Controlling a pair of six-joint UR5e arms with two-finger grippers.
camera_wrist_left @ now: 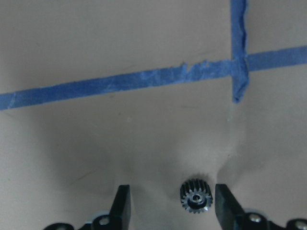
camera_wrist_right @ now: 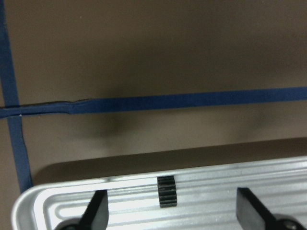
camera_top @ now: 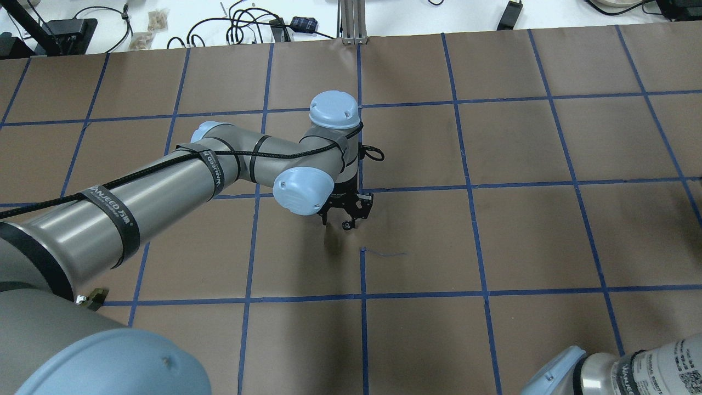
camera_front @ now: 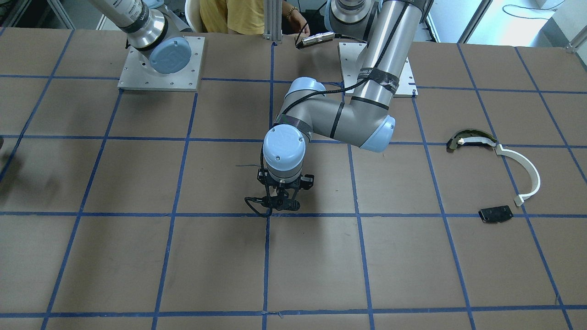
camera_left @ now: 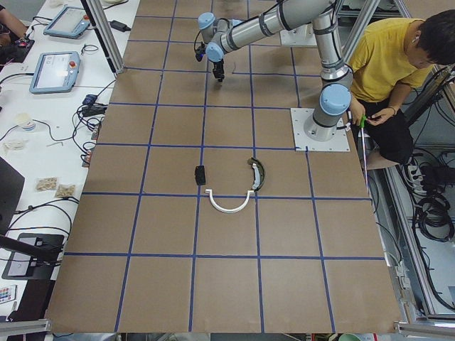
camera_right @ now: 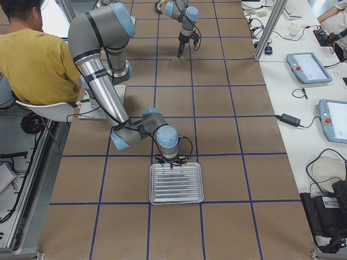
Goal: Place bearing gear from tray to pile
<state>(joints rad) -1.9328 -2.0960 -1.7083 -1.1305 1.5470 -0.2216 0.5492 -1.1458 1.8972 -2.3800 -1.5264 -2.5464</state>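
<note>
Tray (camera_wrist_right: 211,184) partly off-frame — gear (camera_wrist_right: 167,191) edge-on

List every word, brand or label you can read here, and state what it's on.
"VANJEED", then characters too small to read: wide black strap on the left arm.
"VANJEED": narrower black strap on the same arm.
Printed label on the right arm: too blurred to read.
Nothing else is legible.

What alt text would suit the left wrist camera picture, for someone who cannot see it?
A small black toothed gear lies flat on brown paper between the two open fingers of the left gripper, touching neither. Blue tape lines cross the paper above it.
</note>
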